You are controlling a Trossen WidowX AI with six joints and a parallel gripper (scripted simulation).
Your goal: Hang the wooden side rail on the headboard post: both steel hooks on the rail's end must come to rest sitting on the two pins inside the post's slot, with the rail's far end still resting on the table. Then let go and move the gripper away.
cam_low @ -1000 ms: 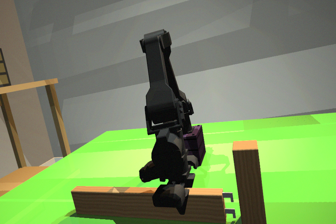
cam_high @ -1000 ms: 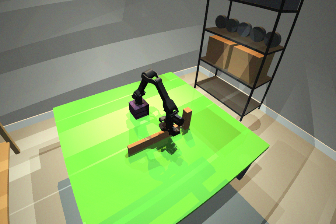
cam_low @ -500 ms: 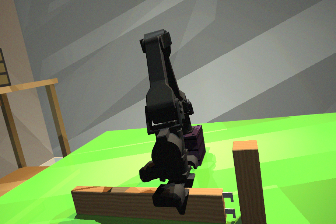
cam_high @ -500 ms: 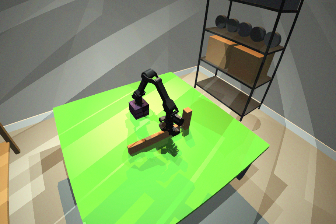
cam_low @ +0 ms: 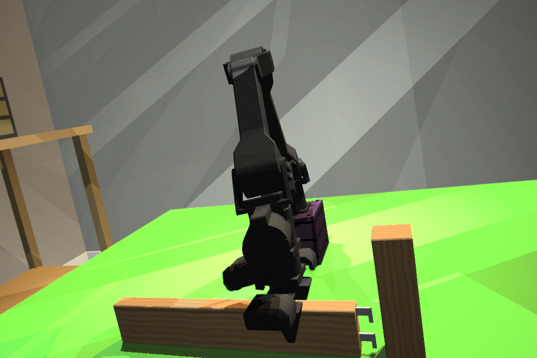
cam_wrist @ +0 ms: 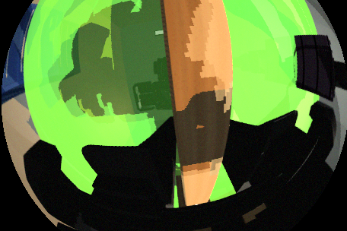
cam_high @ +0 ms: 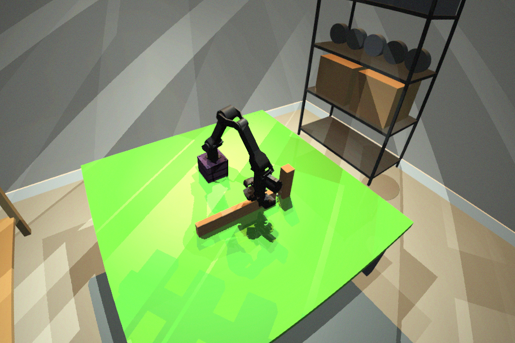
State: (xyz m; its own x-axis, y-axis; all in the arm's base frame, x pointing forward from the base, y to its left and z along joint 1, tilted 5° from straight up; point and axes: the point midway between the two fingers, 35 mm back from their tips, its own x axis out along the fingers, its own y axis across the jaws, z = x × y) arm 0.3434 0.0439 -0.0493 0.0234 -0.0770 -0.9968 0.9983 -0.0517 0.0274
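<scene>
The wooden side rail (cam_high: 224,218) (cam_low: 182,321) (cam_wrist: 202,47) stands on its narrow edge, near level, low over the green table (cam_high: 332,239) (cam_low: 472,323); I cannot tell whether its far end touches. My gripper (cam_high: 258,201) (cam_low: 294,305) (cam_wrist: 188,118) is shut on the rail, nearer its hook end. The upper steel hook (cam_low: 365,311) and lower steel hook (cam_low: 368,337) stick out from that end, tips down, short of the post. The upright headboard post (cam_high: 287,181) (cam_low: 397,293) stands just beyond them. Its slot and pins are hidden.
The arm's purple base box (cam_high: 213,168) (cam_low: 315,232) (cam_wrist: 313,62) stands on the table behind the rail. A black shelf rack (cam_high: 306,89) with boxes and discs stands beyond the table. A wooden frame (cam_low: 47,135) stands off to the left.
</scene>
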